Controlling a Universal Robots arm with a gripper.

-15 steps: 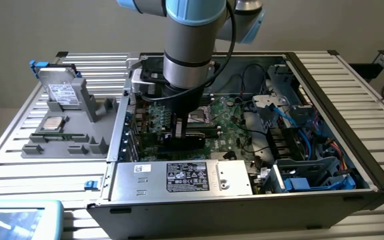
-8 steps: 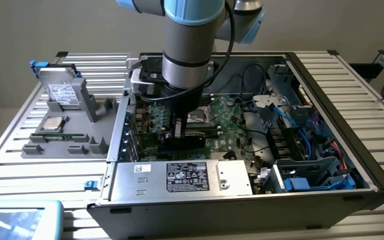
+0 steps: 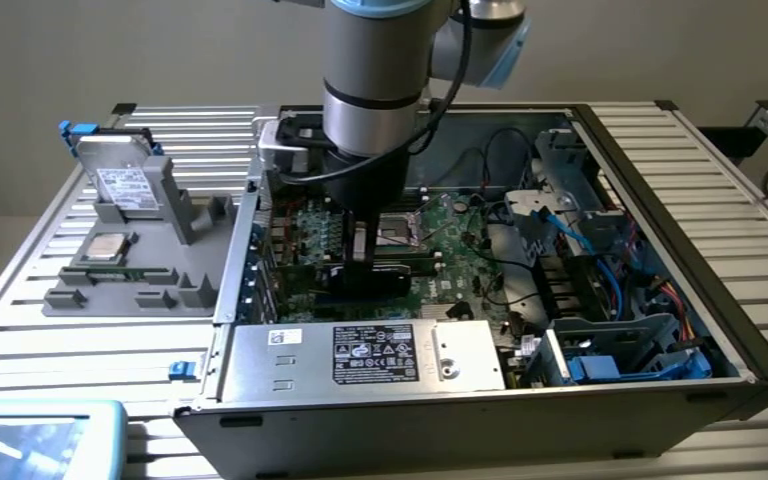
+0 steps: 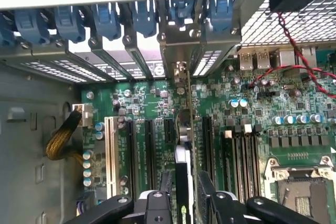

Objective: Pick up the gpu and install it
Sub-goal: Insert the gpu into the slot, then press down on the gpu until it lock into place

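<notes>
The main risk here, as I judge it, is a crooked seat: the card (image 4: 184,145) stands on edge over a slot (image 4: 185,124) on the green board (image 4: 252,129), and if its lower edge or its metal end plate is slightly off line with the slot or with the opening in the rear wall (image 4: 178,51), pressing down could jam it, bend the plate or strain the board. A loose hold could also let the card tip sideways between the neighbouring slots. In the wrist view the gripper (image 4: 185,198) sits at the bottom middle of the frame, its two black fingers (image 4: 157,203) narrowly apart and part open around the card, which runs up from between them toward the rear wall. In the exterior view the arm (image 3: 377,90) comes straight down at the upper middle of the frame into the open computer case (image 3: 744,360), with the gripper (image 3: 364,270) low over the board left of centre. I cannot tell whether the card's edge already touches the slot.
</notes>
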